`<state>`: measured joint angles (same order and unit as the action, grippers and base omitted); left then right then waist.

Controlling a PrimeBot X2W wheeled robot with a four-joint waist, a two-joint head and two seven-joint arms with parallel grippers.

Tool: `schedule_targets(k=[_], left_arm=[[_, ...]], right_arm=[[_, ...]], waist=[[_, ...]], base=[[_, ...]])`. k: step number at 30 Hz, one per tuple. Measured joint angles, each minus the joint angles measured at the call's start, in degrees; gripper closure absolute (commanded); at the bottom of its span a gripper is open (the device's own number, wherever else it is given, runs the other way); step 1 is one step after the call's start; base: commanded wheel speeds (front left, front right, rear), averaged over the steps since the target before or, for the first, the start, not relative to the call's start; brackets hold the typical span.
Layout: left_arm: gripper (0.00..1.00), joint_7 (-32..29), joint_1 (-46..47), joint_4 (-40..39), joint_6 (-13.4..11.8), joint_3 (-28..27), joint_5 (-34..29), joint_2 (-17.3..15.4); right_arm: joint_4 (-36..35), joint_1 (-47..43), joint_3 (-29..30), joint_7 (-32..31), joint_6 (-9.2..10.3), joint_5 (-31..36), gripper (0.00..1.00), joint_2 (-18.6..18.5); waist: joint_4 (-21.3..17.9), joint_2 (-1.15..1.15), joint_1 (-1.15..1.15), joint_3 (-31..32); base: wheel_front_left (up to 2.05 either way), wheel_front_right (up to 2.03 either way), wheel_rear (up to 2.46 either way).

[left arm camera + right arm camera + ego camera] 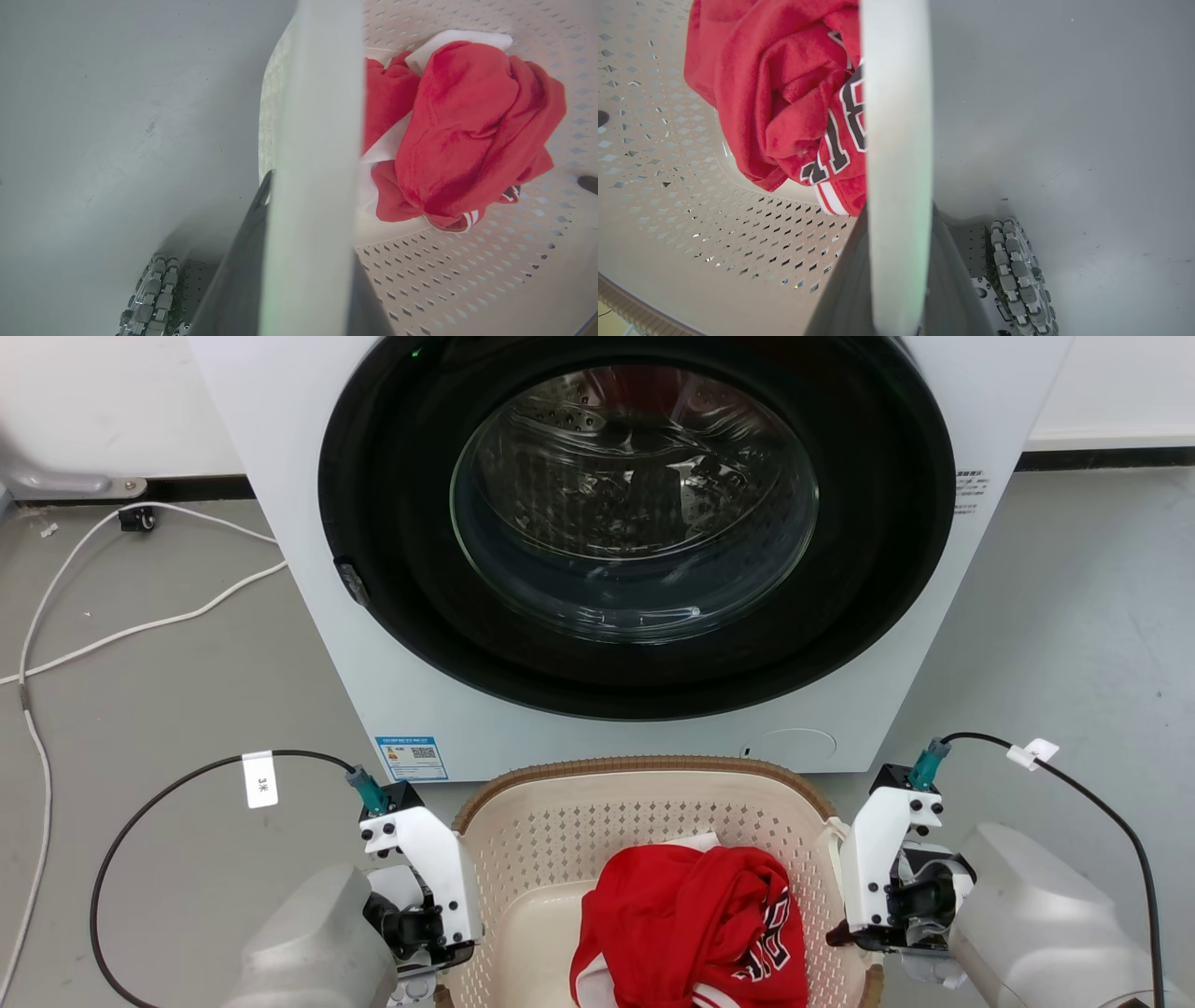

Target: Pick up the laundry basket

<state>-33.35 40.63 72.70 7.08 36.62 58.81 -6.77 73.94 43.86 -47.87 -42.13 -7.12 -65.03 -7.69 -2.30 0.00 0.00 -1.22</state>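
The cream laundry basket [560,821] with a brown woven-look rim stands low in the head view, right in front of the washer, with a red jersey [691,924] inside. My left gripper [446,943] is at its left side and my right gripper [845,929] at its right side. In the left wrist view my left gripper [313,210] is shut on a white loop handle [313,116], a dark finger [243,261] on each side. In the right wrist view my right gripper [899,224] clamps the other white handle [896,93] the same way. I cannot tell whether the basket touches the floor.
A white front-load washer [308,457] with its round glass door [635,504] shut stands just behind the basket. White cables [140,625] lie on the grey floor at the left. My base's roller wheels [149,298] [1017,275] sit close beside the basket.
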Motion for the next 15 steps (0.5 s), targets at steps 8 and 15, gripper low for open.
schedule_targets(k=[8, 15], left_arm=[[1.0, 0.2, 0.0, 0.1, 0.0, 0.3, 0.4, 0.0], [1.0, 0.3, -0.1, 0.2, 0.0, 0.5, 0.6, 0.0]], right_arm=[[0.0, 0.1, 1.0, -0.6, 0.0, 1.1, 1.0, 0.2], [0.0, 0.2, 2.0, -0.8, 0.0, 2.2, 1.0, 0.3]], waist=[[-0.1, 0.0, 0.0, 0.0], [-0.2, 0.0, 0.0, -0.1]], base=[[0.0, 0.0, 0.0], [0.0, 0.0, 0.0]])
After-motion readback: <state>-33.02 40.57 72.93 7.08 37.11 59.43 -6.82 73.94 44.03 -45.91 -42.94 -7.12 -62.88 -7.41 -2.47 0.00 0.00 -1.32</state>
